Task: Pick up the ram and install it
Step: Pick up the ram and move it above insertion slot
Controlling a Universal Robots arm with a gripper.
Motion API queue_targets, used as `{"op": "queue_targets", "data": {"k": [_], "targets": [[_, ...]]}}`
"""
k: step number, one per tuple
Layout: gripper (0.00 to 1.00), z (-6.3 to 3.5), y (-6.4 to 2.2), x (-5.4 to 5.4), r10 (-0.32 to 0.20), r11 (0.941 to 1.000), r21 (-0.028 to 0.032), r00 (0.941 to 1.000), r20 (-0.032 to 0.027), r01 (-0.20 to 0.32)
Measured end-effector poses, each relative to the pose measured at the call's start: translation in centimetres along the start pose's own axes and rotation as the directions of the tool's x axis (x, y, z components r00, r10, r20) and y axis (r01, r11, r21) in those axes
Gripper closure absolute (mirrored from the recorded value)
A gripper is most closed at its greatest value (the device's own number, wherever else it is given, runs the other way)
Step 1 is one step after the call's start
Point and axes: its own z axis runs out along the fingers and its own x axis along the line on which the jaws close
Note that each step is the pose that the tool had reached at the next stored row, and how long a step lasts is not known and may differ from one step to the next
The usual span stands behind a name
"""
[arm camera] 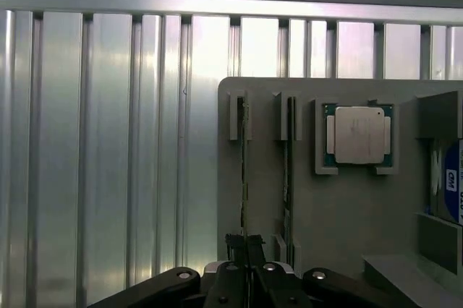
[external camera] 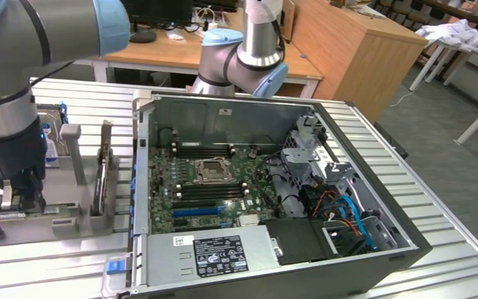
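The ram (arm camera: 244,170) is a thin green stick standing on edge in a slot of the grey holder (arm camera: 340,207). My gripper (arm camera: 244,239) sits over its near end with the fingers (arm camera: 231,250) pressed together on the stick's edge. In the exterior view the gripper (external camera: 17,202) is down at the holder (external camera: 65,218) on the exterior view's left, with the ram (external camera: 5,216) under it. The open computer case (external camera: 363,187) lies to the exterior view's right, and its motherboard (external camera: 210,187) has empty black memory slots (external camera: 201,151).
A second thin stick (arm camera: 289,156) stands in the neighbouring slot. A processor chip (arm camera: 359,134) lies in a holder pocket, beside a hard drive (arm camera: 448,178). An upright card (external camera: 106,168) stands between the gripper and the case. The ribbed metal table (external camera: 438,205) carries everything.
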Motion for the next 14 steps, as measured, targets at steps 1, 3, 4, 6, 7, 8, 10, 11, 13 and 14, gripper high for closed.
{"op": "queue_targets", "data": {"k": [1, 3, 4, 6, 7, 8, 10, 11, 13, 14], "targets": [[0.88, -0.34, 0.0, 0.0, 0.0, 1.0, 0.0, 1.0, 0.0, 0.0], [0.88, -1.02, 0.01, 0.0, 0.0, 1.0, 0.0, 1.0, 0.0, 0.0], [0.88, -1.36, 0.01, 0.0, 0.0, 1.0, 0.0, 1.0, -0.0001, 0.0], [0.88, -2.0, 0.02, 0.0, -0.001, 1.0, 0.0, 1.0, -0.0001, 0.001], [0.88, -2.31, 0.02, 0.0, -0.001, 1.0, 0.0, 1.0, -0.0001, 0.001], [0.88, -2.66, 0.02, -0.1, -0.001, 1.0, -0.0001, 1.0, -0.0001, 0.001], [0.88, -3.28, 0.03, -0.1, -0.001, 1.0, -0.0001, 1.0, -0.0001, 0.001], [0.88, -3.58, 0.03, -0.1, -0.001, 1.0, 0.0, 1.0, -0.0001, 0.001], [0.88, -4.11, 0.04, -0.1, -0.001, 1.0, -0.0001, 1.0, -0.0001, 0.001], [0.88, -4.35, 0.04, -0.1, -0.001, 1.0, -0.0001, 1.0, -0.0001, 0.001]]}}
